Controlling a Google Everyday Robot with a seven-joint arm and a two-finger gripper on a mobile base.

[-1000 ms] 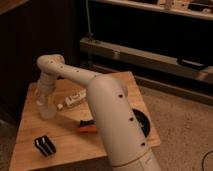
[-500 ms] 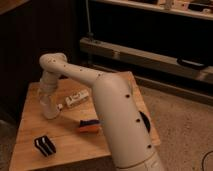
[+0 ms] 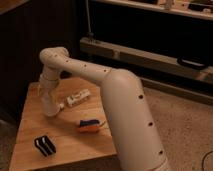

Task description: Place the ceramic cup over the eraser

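The ceramic cup [image 3: 49, 110] shows as a pale, tapered form right at the lower end of the gripper [image 3: 47, 102], low over the wooden worktop [image 3: 30, 125] or touching it; which of the two cannot be told. White cup and white gripper blend together, but the gripper is most likely clamped on the cup. The cup looks upright, its long axis running up and down in line with the wrist above it; which end is its mouth is not clear.

Bare wood lies around the gripper on the picture's left side, out to the worktop's left edge, and also toward the near edge. The far edge runs close behind the gripper.

The eraser [image 3: 45, 145] lies well apart from the gripper, nearer the camera and a little to the picture's left, near the worktop's front-left corner. It lies flat, its long axis slanting from upper left to lower right, its white stripes running along that axis. The stretch of worktop between it and the gripper is open.

Just to the picture's right of the gripper lies a whitish oblong item [image 3: 77, 98], its long axis rising toward the right; the dark marks on it are too small to read. Nearer the camera and further right lies an orange-and-blue object [image 3: 90, 125], lengthwise left to right, close against the arm's thick white lower segment [image 3: 130, 115], which covers the worktop's right side
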